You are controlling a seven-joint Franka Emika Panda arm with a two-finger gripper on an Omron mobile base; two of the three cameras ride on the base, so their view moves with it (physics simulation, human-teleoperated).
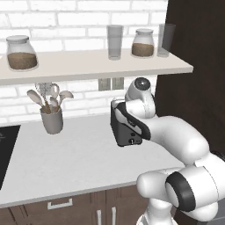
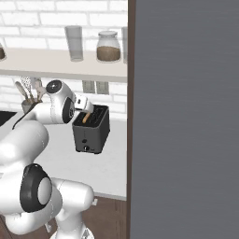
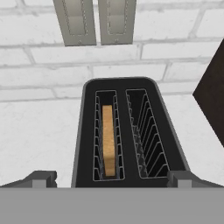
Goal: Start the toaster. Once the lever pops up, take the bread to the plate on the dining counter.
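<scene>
On the worktop by the brick wall: toaster (image 3: 131, 131), bread (image 3: 108, 140) upright in its left slot; gripper (image 3: 111, 177) above, jaws wide, holding nothing.

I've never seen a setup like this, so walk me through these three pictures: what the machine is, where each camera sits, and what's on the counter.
It is a rendered kitchen with a white robot arm. Two pictures come from cameras on its base, behind it to the left and right. The third looks down from the hand itself; the dark fingers at its bottom edge stand wide apart, holding nothing. Below them sits the toaster, with bread in one slot and the other slot empty. On the counter, there is also a utensil holder. The shelf above holds jars and glasses.
</scene>
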